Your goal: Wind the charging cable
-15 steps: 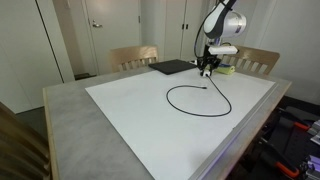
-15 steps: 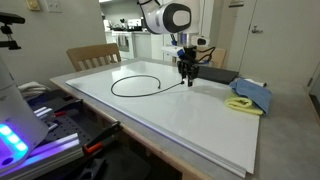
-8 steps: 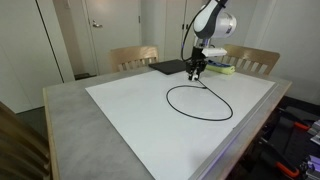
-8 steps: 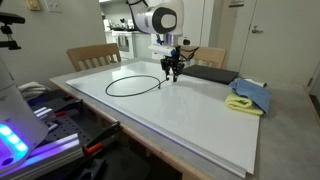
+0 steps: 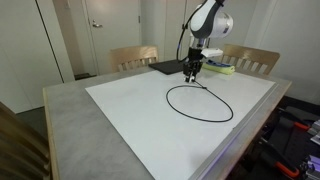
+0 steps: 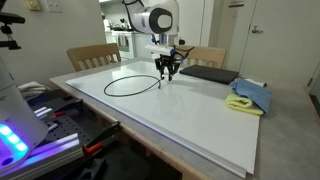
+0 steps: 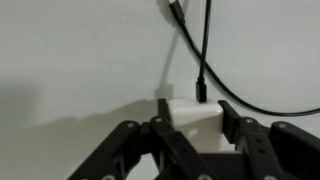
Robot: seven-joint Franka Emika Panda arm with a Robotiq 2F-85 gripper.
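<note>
Gripper [image 5: 191,75], clamped on the white plug [image 7: 195,115] of the thin black charging cable [image 7: 206,40], has moved toward 9 o'clock. The loop is now nearly closed at its 12 o'clock, so I judge the first coil almost done.

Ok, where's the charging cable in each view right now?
In an exterior view: the charging cable is a loop right of centre, just below the gripper.
In an exterior view: the loop lies left of centre, beside the gripper.
Wrist view: two black strands drop from the top edge, right of centre.
Shared landmark: the gripper, at the cable's end.
</note>
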